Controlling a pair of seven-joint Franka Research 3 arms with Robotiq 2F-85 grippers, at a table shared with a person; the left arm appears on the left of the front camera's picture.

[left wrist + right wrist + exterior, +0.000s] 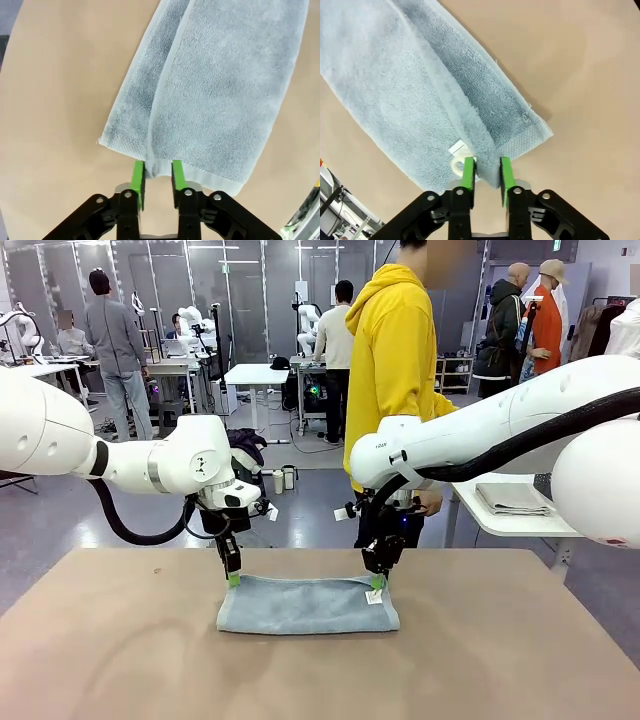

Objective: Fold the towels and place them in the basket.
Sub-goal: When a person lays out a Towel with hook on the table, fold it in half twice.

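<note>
Towel (305,605) lies flat on the tabletop (120,660), doubled over once, its two far corners right under the end effectors and the rest spread out on the robot's side of them. Left end effector (233,580) and right end effector (378,583) each stand partly open, pads either side of the hem, no real hold by the look of it. One fold done, I'd say; more folding and the basket drop are left.

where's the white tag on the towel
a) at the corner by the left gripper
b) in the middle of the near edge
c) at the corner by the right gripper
c: the white tag lies on the grey-blue towel at the far corner, right under the right gripper.
</note>
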